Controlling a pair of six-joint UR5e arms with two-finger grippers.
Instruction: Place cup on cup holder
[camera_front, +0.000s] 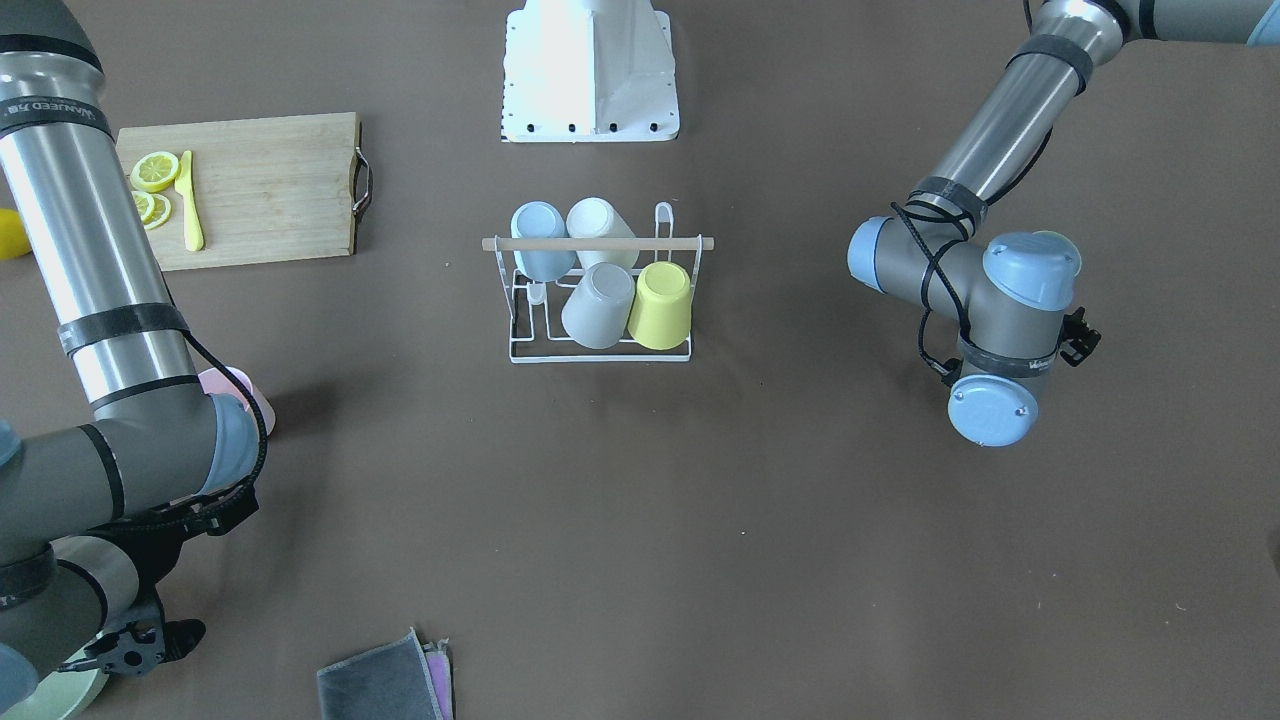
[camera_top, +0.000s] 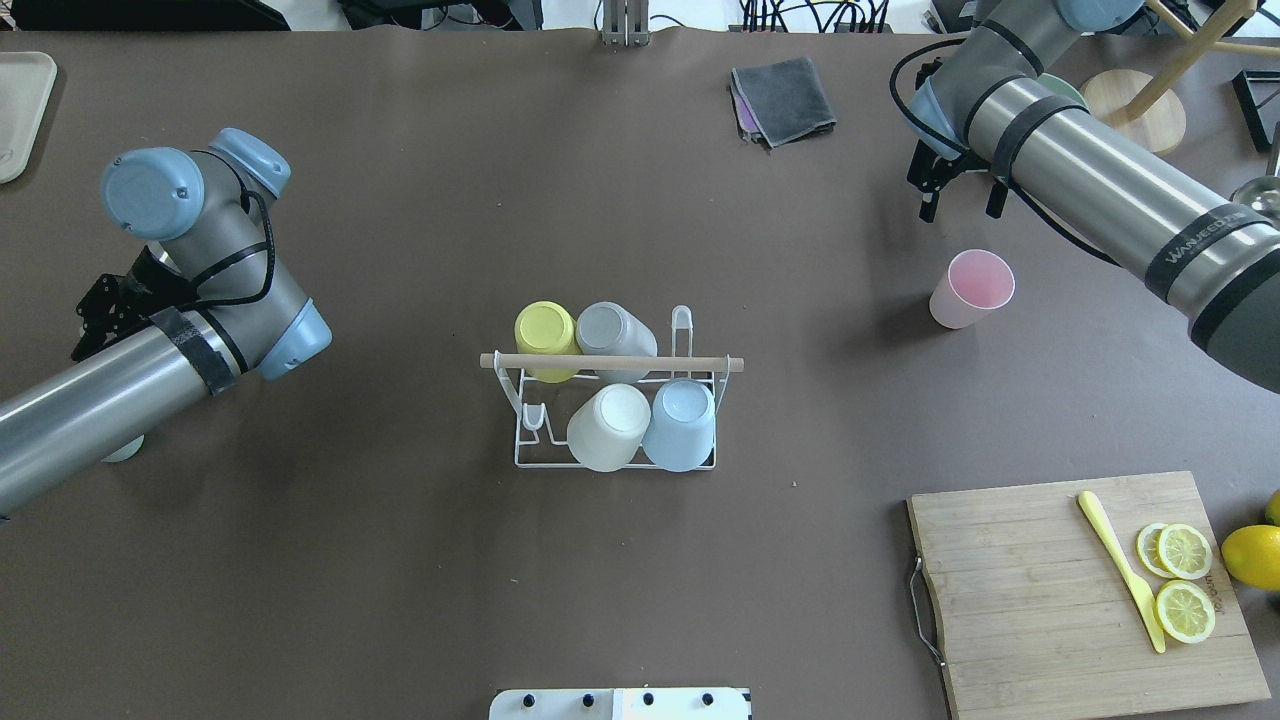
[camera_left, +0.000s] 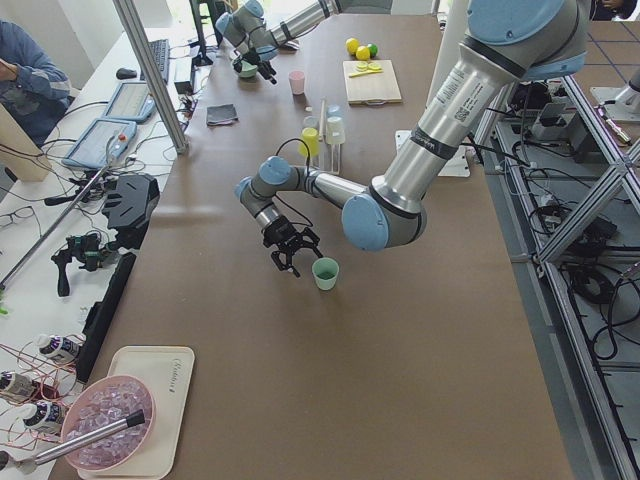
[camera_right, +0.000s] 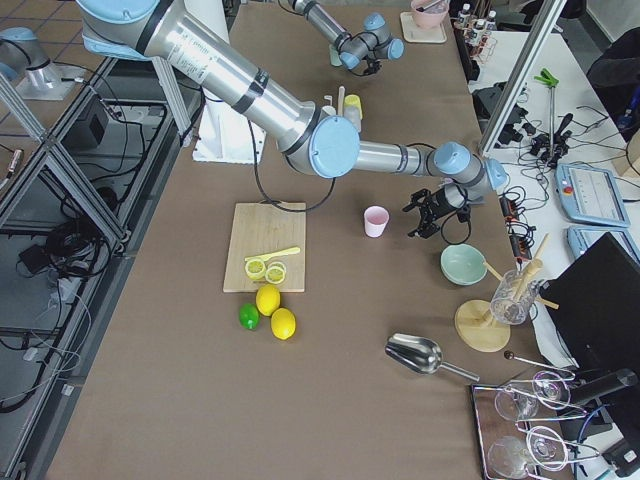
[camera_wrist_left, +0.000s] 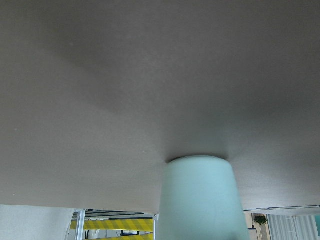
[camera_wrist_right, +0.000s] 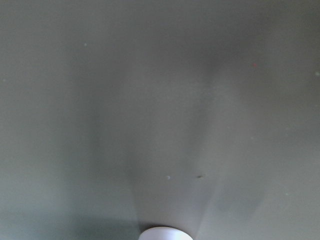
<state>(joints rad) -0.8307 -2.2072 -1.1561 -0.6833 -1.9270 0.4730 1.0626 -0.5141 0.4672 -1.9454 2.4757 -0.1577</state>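
The white wire cup holder (camera_top: 520, 440) with a wooden rod (camera_top: 610, 362) stands mid-table and also shows in the front view (camera_front: 600, 355). It holds yellow (camera_top: 545, 338), grey (camera_top: 612, 335), white (camera_top: 608, 428) and light blue (camera_top: 680, 424) cups, upside down. A pink cup (camera_top: 970, 288) stands upright right of it. My right gripper (camera_top: 960, 205) is open and empty, just beyond the pink cup. A mint cup (camera_left: 325, 273) stands upright at the left, close in the left wrist view (camera_wrist_left: 200, 200). My left gripper (camera_top: 85, 330) is open beside it, not touching.
A wooden cutting board (camera_top: 1040, 600) with lemon slices (camera_top: 1183, 580) and a yellow knife (camera_top: 1120, 565) lies near right. A whole lemon (camera_top: 1250, 555) sits beside it. A folded grey cloth (camera_top: 785, 95) and a mint bowl (camera_right: 463, 263) lie far right. A tray (camera_top: 20, 110) is far left.
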